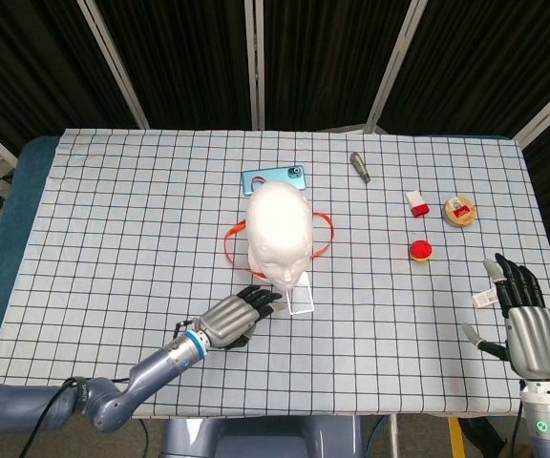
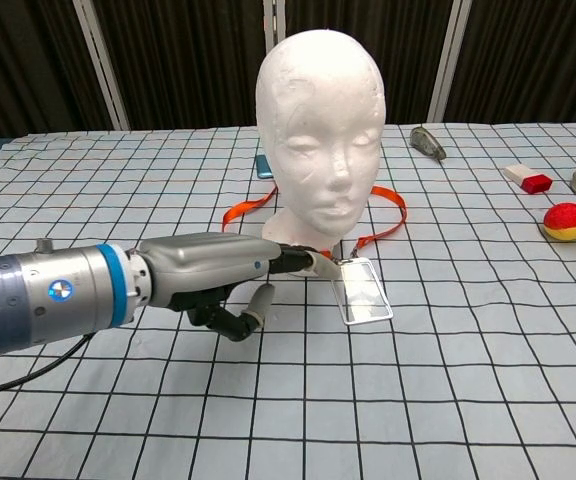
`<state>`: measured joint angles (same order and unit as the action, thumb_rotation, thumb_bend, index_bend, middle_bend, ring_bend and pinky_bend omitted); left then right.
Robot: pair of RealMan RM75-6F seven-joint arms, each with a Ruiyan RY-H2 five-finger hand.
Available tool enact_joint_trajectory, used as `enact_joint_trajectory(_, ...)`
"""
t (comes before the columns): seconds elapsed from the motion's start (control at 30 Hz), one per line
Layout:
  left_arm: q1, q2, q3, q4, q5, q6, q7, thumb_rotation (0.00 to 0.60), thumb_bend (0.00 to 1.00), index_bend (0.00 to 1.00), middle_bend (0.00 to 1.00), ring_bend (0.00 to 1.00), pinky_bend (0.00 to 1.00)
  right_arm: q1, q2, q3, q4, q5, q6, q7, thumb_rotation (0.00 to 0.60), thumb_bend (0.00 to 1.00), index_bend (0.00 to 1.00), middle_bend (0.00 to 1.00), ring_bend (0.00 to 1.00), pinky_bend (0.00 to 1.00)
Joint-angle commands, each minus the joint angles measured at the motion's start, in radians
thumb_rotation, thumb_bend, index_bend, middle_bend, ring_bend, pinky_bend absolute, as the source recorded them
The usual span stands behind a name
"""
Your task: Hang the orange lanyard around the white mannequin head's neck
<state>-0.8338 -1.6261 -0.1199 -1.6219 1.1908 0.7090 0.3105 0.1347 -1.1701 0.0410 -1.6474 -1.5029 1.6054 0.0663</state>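
The white mannequin head (image 1: 278, 232) stands upright mid-table, large and facing me in the chest view (image 2: 320, 130). The orange lanyard (image 1: 230, 244) lies looped around its base on the cloth, its strap (image 2: 389, 216) showing on both sides. Its clear badge holder (image 2: 360, 290) lies flat in front (image 1: 301, 298). My left hand (image 2: 218, 272) reaches in from the left, fingers stretched out and holding nothing. Its fingertips (image 2: 313, 263) are at the lanyard's front by the badge clip; I cannot tell if they touch. My right hand (image 1: 523, 320) is open near the table's right edge.
A blue phone (image 1: 273, 178) lies behind the mannequin. A grey metal piece (image 1: 360, 166), a red-and-white box (image 1: 416, 202), a round tin (image 1: 459, 211) and a red ball (image 1: 420, 251) sit at the right. A small white tag (image 1: 485, 299) lies by my right hand.
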Motion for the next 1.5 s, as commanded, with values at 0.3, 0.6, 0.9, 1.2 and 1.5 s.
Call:
enact_joint_trajectory(0.3,-0.113,-0.135,-0.025,0.127,-0.159,-0.069,0.068,0.6,0.99,0.0,0.0,0.0,0.0,-0.012,0.018,0.025,0.0,0.02,-0.014,0.031,0.6,0.13,0.07,0.0,0.0,0.0)
enact_joint_trajectory(0.6,-0.176,-0.191,-0.021,0.168,-0.255,-0.085,0.108,0.6,0.99,0.0,0.0,0.0,0.0,-0.026,0.024,0.035,0.008,0.023,-0.015,0.046,0.6,0.13,0.07,0.0,0.0,0.0)
enact_joint_trajectory(0.9,-0.211,-0.188,0.012,0.135,-0.319,-0.082,0.127,0.6,0.99,0.0,0.0,0.0,0.0,-0.039,0.023,0.044,0.012,0.016,-0.008,0.051,0.6,0.13,0.07,0.0,0.0,0.0)
enact_joint_trajectory(1.2,-0.213,-0.157,0.05,0.06,-0.301,-0.061,0.127,0.6,0.99,0.0,0.0,0.0,0.0,-0.044,0.02,0.05,0.011,0.008,-0.009,0.047,0.6,0.13,0.07,0.0,0.0,0.0)
enact_joint_trajectory(1.5,-0.211,-0.114,0.089,-0.016,-0.277,-0.056,0.115,0.6,0.99,0.0,0.0,0.0,0.0,-0.048,0.018,0.056,0.009,0.0,-0.008,0.041,0.6,0.13,0.07,0.0,0.0,0.0)
